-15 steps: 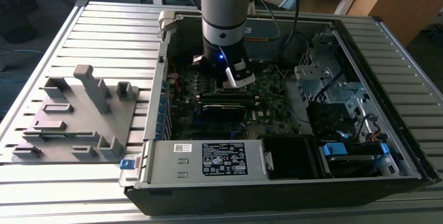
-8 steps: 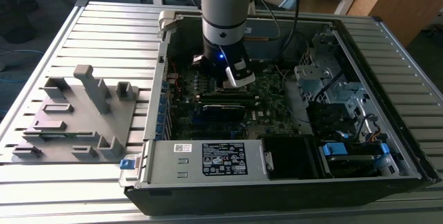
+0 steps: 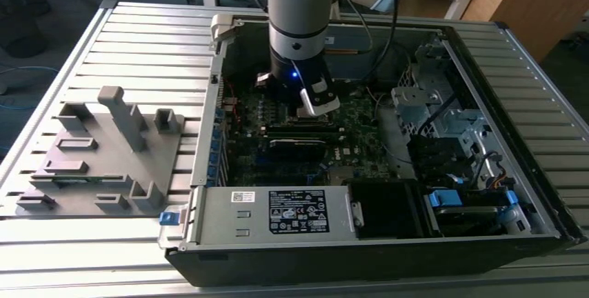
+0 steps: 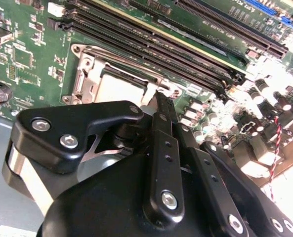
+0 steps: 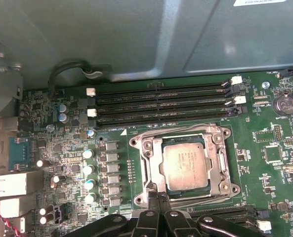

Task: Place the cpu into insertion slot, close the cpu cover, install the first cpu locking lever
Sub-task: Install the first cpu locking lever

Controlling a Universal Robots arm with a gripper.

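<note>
1. Standing by the bench: the arm is reaching down into the open computer case (image 3: 515,194), and the gripper (image 3: 316,108) hangs right over the motherboard (image 3: 276,167), around the middle of the case in the exterior view.
2. The cpu (image 5: 186,166) is already sitting in its socket (image 5: 147,185), silver-grey top up, flat and square to the frame. Looks seated to me.
3. The cpu cover (image 5: 220,163) lies down around the chip as a thin metal frame, so I'd call that step done or nearly done.
4. Fingers: pinched together into 1 narrow point, nothing between them. In both wrist views the fingertips (image 5: 158,198) touch down at the socket's edge.
5. Key relation in the first wrist view: the chip lies at about 1 o'clock from the tips, just beside them. The tips meet the frame's near rail, roughly where I'd guess a locking lever runs, though I can't pick the lever out.
</note>
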